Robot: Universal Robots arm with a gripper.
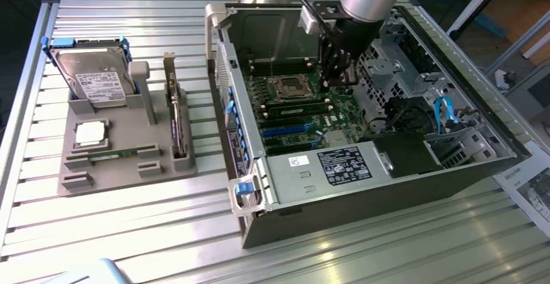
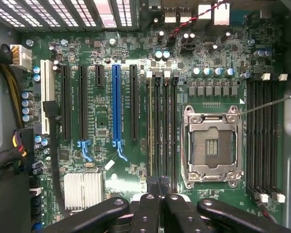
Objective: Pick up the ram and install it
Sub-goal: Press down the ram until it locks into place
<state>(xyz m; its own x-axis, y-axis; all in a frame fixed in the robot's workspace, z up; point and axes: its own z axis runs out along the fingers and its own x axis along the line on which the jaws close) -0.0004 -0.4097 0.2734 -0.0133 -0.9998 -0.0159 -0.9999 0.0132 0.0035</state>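
Note:
A ram stick (image 2: 150,126) stands edge-on in the memory slot beside the empty processor socket (image 2: 212,145); it shows as a thin green-gold line. My gripper (image 2: 158,187) is shut just above the near end of those memory slots, its black fingers (image 2: 146,208) pressed together with nothing visible between them. In the exterior view the gripper (image 1: 341,79) reaches down into the open computer case (image 1: 369,187), over the motherboard. A second ram stick (image 1: 114,154) stands on edge in the grey tray (image 1: 77,184) at the exterior view's left.
The tray also holds a hard drive (image 1: 99,81), a square silver processor (image 1: 90,132) and an upright expansion card (image 1: 176,123). Inside the case are cables (image 1: 442,113), a silver-grey power supply (image 1: 404,155) and a silver heatsink (image 2: 82,189). The case walls stand close around the arm.

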